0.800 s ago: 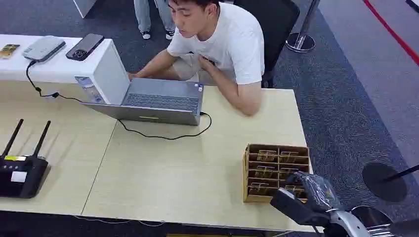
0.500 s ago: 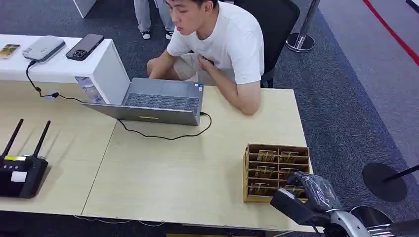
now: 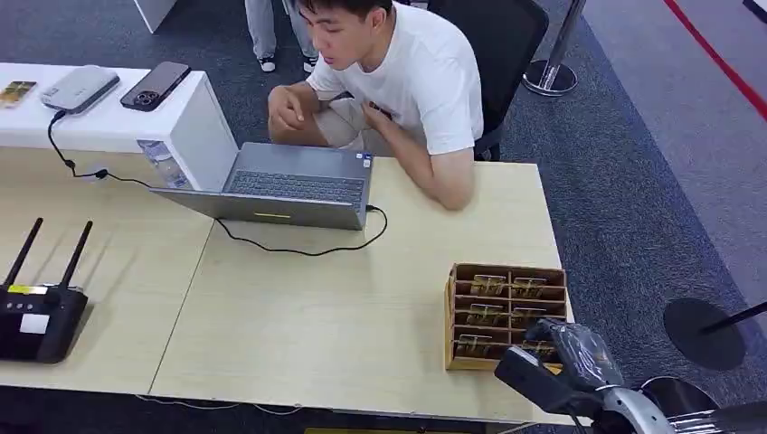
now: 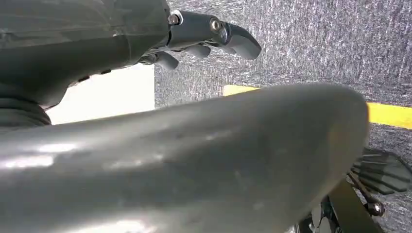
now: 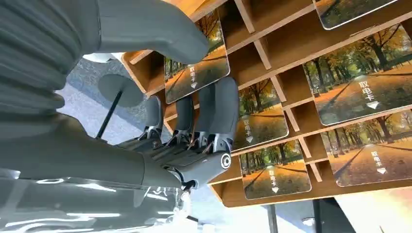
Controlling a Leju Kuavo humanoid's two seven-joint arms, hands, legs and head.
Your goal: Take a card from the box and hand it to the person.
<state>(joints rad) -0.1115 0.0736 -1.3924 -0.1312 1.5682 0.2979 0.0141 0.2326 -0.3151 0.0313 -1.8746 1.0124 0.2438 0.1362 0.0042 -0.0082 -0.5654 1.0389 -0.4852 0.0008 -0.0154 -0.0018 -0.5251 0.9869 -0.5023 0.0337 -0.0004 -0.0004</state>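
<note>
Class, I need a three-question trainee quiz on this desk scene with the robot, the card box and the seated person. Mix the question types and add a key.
1. True or false: the right hand is at the near corner of the card box.
2. Which lies left of the laptop on the table? A) router B) mug C) stapler
3. Fill in: the person's raised hand holds ____.

Key: 1 true; 2 A; 3 nothing
</note>
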